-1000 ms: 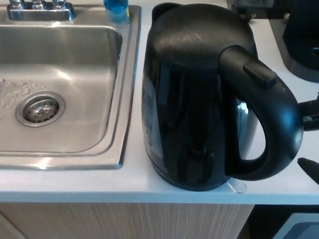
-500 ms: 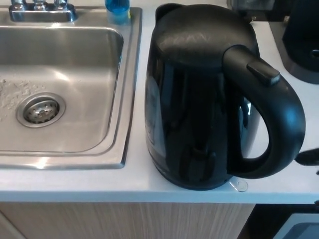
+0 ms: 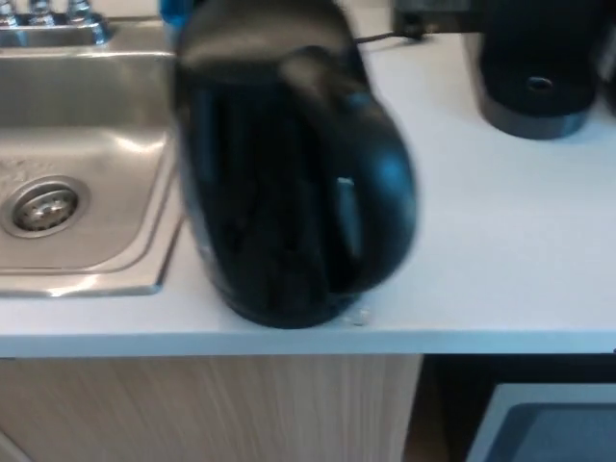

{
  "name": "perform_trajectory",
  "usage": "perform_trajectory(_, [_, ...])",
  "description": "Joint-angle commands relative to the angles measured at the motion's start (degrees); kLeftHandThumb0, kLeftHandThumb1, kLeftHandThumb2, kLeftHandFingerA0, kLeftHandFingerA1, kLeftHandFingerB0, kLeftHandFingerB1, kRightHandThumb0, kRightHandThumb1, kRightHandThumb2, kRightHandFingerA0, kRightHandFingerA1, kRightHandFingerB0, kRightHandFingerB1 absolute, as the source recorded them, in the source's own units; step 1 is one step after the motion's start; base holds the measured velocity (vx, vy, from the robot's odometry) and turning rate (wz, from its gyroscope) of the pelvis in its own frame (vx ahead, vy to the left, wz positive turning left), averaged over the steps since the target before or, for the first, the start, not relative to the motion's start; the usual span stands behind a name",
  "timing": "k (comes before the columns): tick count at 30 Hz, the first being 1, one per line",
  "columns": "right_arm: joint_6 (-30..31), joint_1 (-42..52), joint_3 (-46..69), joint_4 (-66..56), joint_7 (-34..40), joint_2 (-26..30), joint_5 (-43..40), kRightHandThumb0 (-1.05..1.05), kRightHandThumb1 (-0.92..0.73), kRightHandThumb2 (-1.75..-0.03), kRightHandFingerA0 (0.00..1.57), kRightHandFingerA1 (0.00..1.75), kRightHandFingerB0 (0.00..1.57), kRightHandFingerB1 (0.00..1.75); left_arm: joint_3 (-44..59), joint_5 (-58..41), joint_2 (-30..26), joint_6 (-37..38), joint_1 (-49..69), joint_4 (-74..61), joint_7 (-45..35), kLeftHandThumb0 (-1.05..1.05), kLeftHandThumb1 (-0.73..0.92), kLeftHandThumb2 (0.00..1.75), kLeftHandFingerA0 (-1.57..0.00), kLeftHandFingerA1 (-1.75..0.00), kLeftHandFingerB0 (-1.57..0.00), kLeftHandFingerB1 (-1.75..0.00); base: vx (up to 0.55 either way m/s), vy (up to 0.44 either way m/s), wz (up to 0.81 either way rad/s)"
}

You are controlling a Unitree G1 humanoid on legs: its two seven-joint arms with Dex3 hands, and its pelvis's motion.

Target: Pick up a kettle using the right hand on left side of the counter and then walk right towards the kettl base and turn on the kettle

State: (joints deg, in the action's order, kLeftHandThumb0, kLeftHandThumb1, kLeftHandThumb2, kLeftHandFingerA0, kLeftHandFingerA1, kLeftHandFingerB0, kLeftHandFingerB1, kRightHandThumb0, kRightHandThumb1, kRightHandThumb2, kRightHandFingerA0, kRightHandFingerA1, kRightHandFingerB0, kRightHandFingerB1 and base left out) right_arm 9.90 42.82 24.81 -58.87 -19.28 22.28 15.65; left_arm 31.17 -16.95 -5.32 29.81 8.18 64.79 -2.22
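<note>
So the white counter (image 3: 500, 260) takes up most of the head view, running across to the right edge with light wood cabinet fronts (image 3: 212, 409) below it. On the left is a stainless steel sink (image 3: 87, 183), set into the counter, with its round drain (image 3: 40, 205) down in the basin and a bit of faucet hardware (image 3: 43, 17) at the top left corner. The black kettle (image 3: 279, 183) stands upright on the counter just beside the sink's right rim, pretty close to the front edge, handle pointing right. The whole frame is motion-blurred, so finer details on it are mush. Back right on the counter, well apart from the kettle, there's a round black kettle base (image 3: 535, 91) with something dark rising behind it, and a cord trailing off to the left of it. A blue thing (image 3: 173, 12) peeks out behind the kettle at the top. Neither robot hand shows anywhere, so I can't tell what the fingers are doing. Nothing is holding the kettle.
</note>
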Motion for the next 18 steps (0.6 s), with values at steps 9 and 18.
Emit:
perform_trajectory(9, [-8.31,-4.4,-0.62,-0.27,2.78,-3.06,2.82,-0.23,-0.61,-0.58,0.95,0.75,0.42,0.46,0.37,-0.52,-1.14,3.67,0.32,-0.85,-0.27,0.12,0.66,0.94,-0.96,-0.87,-0.92,-0.82,-0.03,0.013,0.0])
perform_trajectory(18, [-12.08,-9.39,-6.54,1.38,4.64,-6.08,5.57,-0.22,-0.6,-0.57,1.01,0.81,0.46,0.47,-1.02,0.81,-0.9,3.63,0.73,-3.19,1.34,0.14,0.63,0.92,-0.92,-0.84,-0.89,-0.8,-0.01,0.227,0.06])
